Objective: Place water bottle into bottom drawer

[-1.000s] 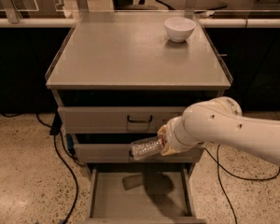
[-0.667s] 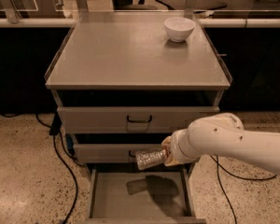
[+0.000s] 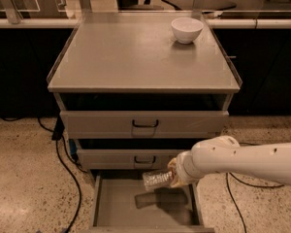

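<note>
The water bottle (image 3: pixel 156 180), clear and crinkled, is held sideways over the open bottom drawer (image 3: pixel 117 208), a grey tray pulled out at the foot of the cabinet. My gripper (image 3: pixel 174 177) is at the end of the white arm (image 3: pixel 242 162) that reaches in from the right. It is shut on the bottle's right end, so the cap and label are hidden. The bottle hangs above the drawer floor, and its shadow falls on that floor.
The two upper grey drawers (image 3: pixel 144 124) with dark handles are closed. A white bowl (image 3: pixel 186 29) sits on the cabinet top (image 3: pixel 136 57) at the back right. Black cables (image 3: pixel 63 164) lie on the speckled floor to the left and right of the cabinet.
My arm has come down with the bottle, from in front of the middle drawer to just over the open bottom drawer.
</note>
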